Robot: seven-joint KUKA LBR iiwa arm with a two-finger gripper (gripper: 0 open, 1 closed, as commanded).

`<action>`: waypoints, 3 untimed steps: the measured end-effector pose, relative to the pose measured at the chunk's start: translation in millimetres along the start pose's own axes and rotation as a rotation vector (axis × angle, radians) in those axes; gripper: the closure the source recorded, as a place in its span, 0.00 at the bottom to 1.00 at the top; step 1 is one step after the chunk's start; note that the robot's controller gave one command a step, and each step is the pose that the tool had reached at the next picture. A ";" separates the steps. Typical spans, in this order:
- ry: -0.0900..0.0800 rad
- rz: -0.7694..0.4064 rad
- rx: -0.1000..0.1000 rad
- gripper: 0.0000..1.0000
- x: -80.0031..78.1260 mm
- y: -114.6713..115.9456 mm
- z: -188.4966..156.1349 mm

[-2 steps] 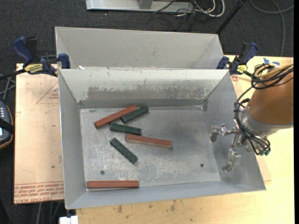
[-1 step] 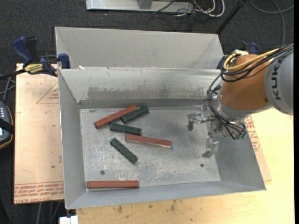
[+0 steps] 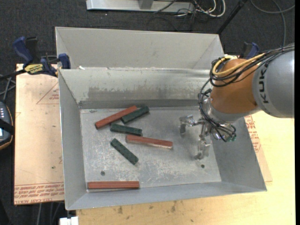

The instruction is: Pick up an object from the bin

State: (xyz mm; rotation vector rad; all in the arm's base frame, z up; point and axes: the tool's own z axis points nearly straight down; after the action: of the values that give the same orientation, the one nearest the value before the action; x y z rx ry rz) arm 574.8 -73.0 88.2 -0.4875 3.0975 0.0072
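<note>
My gripper point(image 3: 195, 137) hangs low over the bare floor in the right part of the bin, open, with nothing between its fingers. The nearest loose thing is a flat red-brown bar point(image 3: 149, 142) lying almost level just to the gripper's left, apart from it. Left of that bar lie two dark green bars, one point(image 3: 125, 130) above it and one point(image 3: 124, 151) slanting below it.
Further left at the back, a long red bar point(image 3: 116, 116) and a dark green bar point(image 3: 135, 114) lie side by side. Another red bar point(image 3: 113, 185) rests along the front wall. The arm's orange cover and cables hang over the bin's right wall.
</note>
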 end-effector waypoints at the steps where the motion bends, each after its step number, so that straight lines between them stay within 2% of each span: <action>1: 0.008 0.036 0.003 0.00 9.5 21.8 -5.5; 2: 0.005 -0.018 0.002 0.00 -30.5 38.0 -19.2; 3: 0.000 -0.102 0.004 0.00 -37.3 73.4 -6.3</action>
State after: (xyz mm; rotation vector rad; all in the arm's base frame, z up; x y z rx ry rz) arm 587.8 8.3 95.0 -0.6446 3.0677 0.0000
